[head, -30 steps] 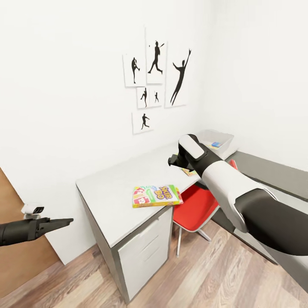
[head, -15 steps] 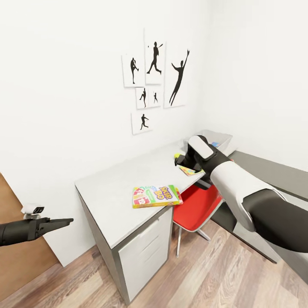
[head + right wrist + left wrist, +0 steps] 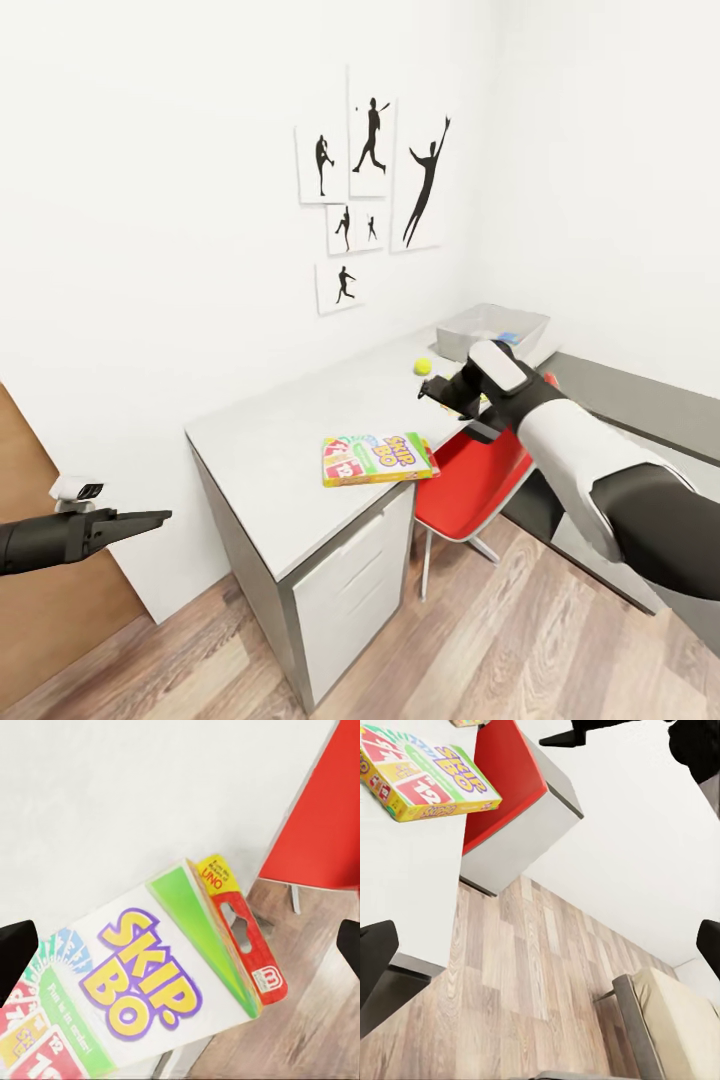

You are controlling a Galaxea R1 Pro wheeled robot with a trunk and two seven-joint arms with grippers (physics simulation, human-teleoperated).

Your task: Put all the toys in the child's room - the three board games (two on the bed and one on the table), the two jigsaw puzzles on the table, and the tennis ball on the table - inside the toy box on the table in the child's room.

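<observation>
The SKIP-BO board game (image 3: 380,458) lies flat near the front edge of the light-grey table (image 3: 270,450). It also shows close below my right gripper (image 3: 180,945) as the SKIP-BO board game (image 3: 142,990). That right gripper (image 3: 432,388) is open and hovers above the table between the box and the tennis ball (image 3: 423,367). The toy box (image 3: 470,335) stands at the far end with a small blue board game (image 3: 508,338) inside. My right forearm hides the jigsaw puzzles. My left gripper (image 3: 150,518) is open and empty, off the table's left. A corner of the bed (image 3: 675,1020) is in view.
A red chair (image 3: 470,480) is tucked under the table beside the white drawers (image 3: 350,600). The lower dark-grey desk section (image 3: 640,400) runs along the right wall. Black silhouette posters (image 3: 370,190) hang above. Wood floor (image 3: 480,640) lies open in front.
My right arm has swung right and lower over the table, uncovering the tennis ball and covering the puzzles. The view shifted slightly. The left arm has not moved.
</observation>
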